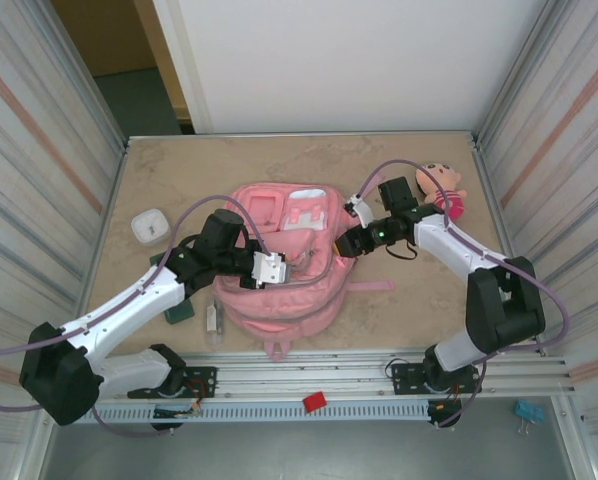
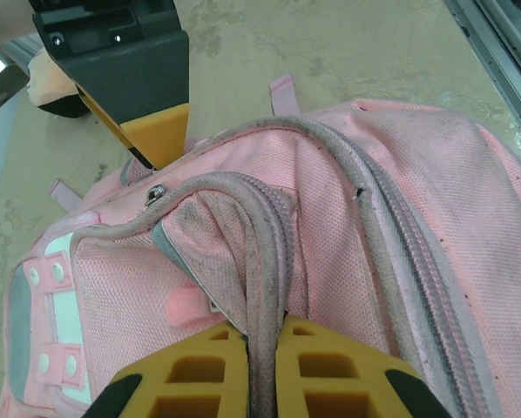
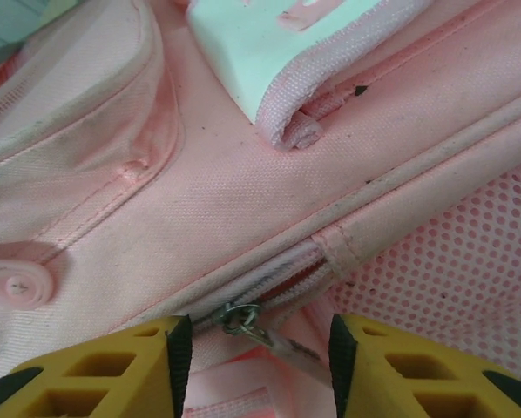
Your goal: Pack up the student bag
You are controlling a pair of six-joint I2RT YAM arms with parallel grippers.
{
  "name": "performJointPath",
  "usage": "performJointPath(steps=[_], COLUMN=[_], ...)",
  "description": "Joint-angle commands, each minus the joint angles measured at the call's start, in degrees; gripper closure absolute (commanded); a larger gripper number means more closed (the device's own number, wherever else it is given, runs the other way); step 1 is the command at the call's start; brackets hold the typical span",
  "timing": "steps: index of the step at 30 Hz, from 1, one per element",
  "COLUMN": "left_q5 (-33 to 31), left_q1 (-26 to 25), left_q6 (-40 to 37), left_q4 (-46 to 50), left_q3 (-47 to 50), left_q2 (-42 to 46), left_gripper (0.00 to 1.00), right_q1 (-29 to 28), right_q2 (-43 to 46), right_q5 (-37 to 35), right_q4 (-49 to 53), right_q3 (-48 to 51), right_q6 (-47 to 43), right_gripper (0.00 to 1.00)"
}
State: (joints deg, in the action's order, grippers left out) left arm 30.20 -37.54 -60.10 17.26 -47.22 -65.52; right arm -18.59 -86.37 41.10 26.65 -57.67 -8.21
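Two hands meet on the student bag (image 1: 279, 300), which lies flat in the middle of the tabletop (image 1: 179, 170), well apart from a small white box (image 1: 151, 225) at the far left. The left hand (image 2: 262, 340) is clamped shut on a fold of the bag's piped edge, pinching the fabric between its yellow pads (image 2: 191, 370) and bracing it. Just to its right, the right hand (image 3: 256, 348) stands about half open, its fingers (image 3: 112, 370) on either side of the zipper pull (image 3: 243, 316) without gripping it. Beyond it, near the right wall, lies a doll (image 1: 441, 190). The step in hand looks like working the zip of the main compartment; packing itself seems not yet begun. Next, the right hand likely needs to close squarely on the pull tab and draw it along the track, with the left holding the fabric taut.
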Motion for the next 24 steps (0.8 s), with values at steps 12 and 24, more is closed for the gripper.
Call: performJointPath(steps=[12, 24], left_q5=[4.42, -2.56], left_q1=[-0.19, -0.32], left_q6=[-0.25, 2.37], left_q4=[-5.52, -7.69], left_q3=[-1.66, -1.39], left_q2=[3.59, 2.19], left_gripper=[0.95, 0.96], right_q1=[1.80, 2.88], right_q2=[-3.40, 0.69], right_q5=[9.92, 6.02], right_q4=[-1.87, -0.55], right_q3=[2.12, 0.54], right_q6=[-6.65, -0.31], right_gripper=[0.55, 1.00])
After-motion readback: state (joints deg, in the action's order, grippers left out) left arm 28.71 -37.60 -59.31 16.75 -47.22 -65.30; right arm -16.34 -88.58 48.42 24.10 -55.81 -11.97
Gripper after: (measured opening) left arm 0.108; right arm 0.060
